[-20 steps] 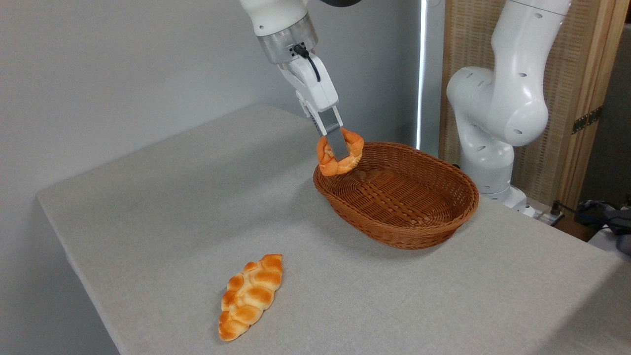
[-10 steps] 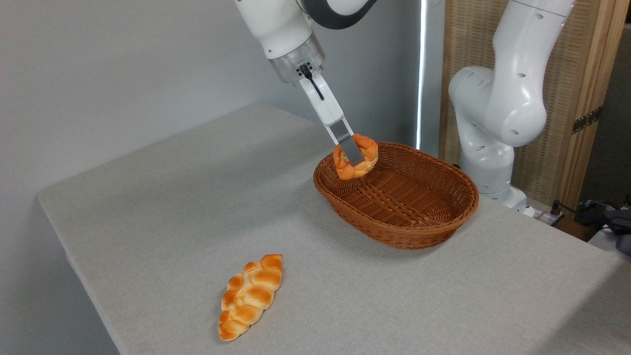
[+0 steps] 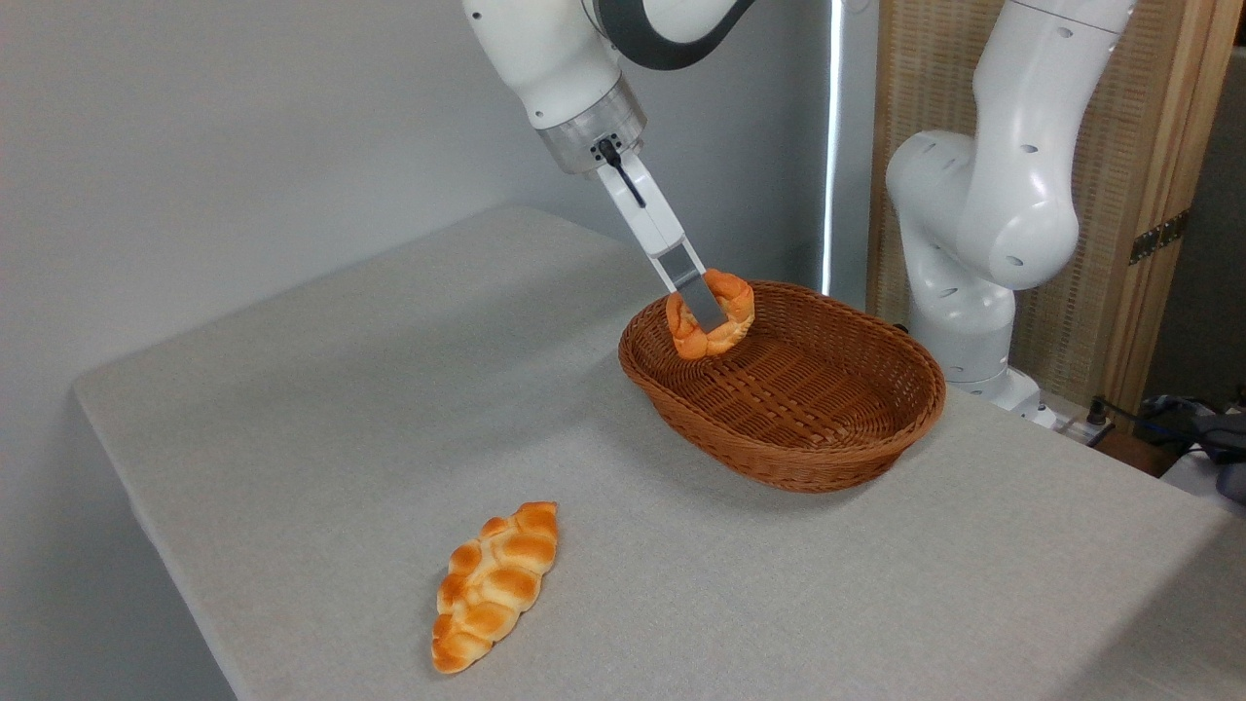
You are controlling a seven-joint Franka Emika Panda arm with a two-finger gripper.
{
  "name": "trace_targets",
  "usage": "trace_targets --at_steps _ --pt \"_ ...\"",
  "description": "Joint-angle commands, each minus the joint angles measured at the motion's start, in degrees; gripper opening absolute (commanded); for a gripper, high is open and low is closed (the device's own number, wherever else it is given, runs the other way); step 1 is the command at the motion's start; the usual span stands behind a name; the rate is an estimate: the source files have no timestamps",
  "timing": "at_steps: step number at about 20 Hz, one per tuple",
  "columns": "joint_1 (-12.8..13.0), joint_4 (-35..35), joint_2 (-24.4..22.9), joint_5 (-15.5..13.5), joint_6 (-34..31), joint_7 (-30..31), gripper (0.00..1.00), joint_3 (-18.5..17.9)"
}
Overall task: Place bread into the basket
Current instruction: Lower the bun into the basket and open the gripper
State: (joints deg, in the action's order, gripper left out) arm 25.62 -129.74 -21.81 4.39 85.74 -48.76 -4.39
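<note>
- Grey cloth-covered table point(image 3: 321, 409) against a plain pale wall, wooden slatted panel at the back right.
- Gripper point(image 3: 709, 316) tilted down from the upper left, clamped on the round orange bun point(image 3: 712, 334).
- Bun held in the air over the left end of the oval wicker basket point(image 3: 808, 458), clear of its floor.
- Braided loaf point(image 3: 494, 584) lying near the front edge, well apart from the basket.

I'm seeing an orange-golden bread point(image 3: 715, 334) with knobbly lobes, a brown woven basket point(image 3: 790, 428), a braided loaf point(image 3: 494, 584) golden with paler seams, pale grey table point(image 3: 321, 409), white arm point(image 3: 983, 214), grey metal fingers point(image 3: 703, 304).
</note>
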Motion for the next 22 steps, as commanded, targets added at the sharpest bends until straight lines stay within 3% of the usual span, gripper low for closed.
trace_targets --at_steps 1,3,11,16,19,22 --pt "0.65 -0.42 -1.31 0.45 -1.46 -1.07 0.33 -0.62" --pt "0.57 -0.42 -1.31 1.67 -1.46 -1.59 0.38 -0.62" --pt "0.65 -0.60 -1.31 1.77 -2.07 -1.42 0.62 -0.62" --pt "0.65 -0.51 -1.31 1.77 -2.25 -1.51 0.71 -0.62" --pt "0.65 -0.42 -1.31 1.77 -2.25 -1.42 0.88 -0.97" --pt "0.65 -0.42 -1.31 1.77 -2.25 -1.33 0.94 -1.06"
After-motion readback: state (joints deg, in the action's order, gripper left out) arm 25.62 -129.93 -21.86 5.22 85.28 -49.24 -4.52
